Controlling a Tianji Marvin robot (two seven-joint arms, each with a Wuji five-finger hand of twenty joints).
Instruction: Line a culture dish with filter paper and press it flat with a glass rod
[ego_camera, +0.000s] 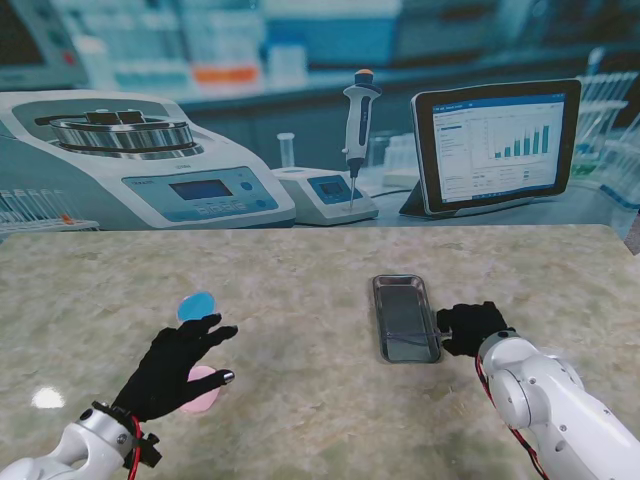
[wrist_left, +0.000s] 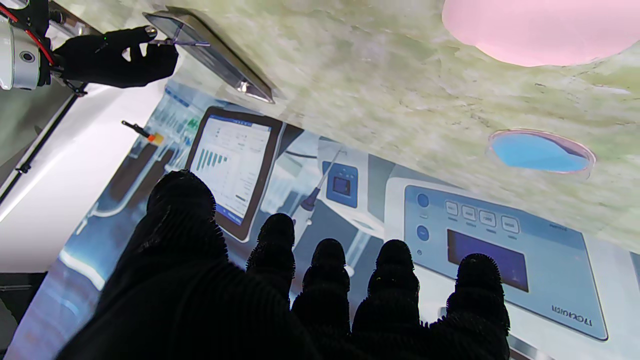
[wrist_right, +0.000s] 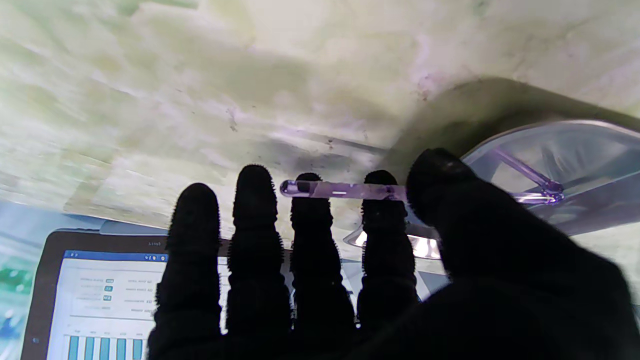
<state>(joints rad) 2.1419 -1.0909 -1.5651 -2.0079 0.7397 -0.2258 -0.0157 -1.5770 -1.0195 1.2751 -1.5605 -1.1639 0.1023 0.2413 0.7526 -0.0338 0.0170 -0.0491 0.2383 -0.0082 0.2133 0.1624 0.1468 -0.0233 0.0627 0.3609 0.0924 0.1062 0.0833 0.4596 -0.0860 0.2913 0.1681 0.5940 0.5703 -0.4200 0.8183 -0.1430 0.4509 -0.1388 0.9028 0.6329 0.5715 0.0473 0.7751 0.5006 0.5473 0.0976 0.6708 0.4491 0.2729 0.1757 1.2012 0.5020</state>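
The glass rod (wrist_right: 345, 190), clear with a violet tint, is lying pinched between the right hand's (ego_camera: 470, 326) thumb and fingers (wrist_right: 380, 200) beside the metal tray (ego_camera: 405, 318); the stand view is showing it. The left hand (ego_camera: 175, 365), fingers spread and holding nothing, is hovering over the pink disc (ego_camera: 205, 392), near the blue-lined culture dish (ego_camera: 197, 306).

A mock laboratory is shown: beyond the fingers, a printed backdrop (ego_camera: 320, 110) of a centrifuge (ego_camera: 130, 150), a pipette (ego_camera: 357, 130) and a chart tablet (ego_camera: 495, 145) is set behind a marble-patterned table (ego_camera: 320, 300).
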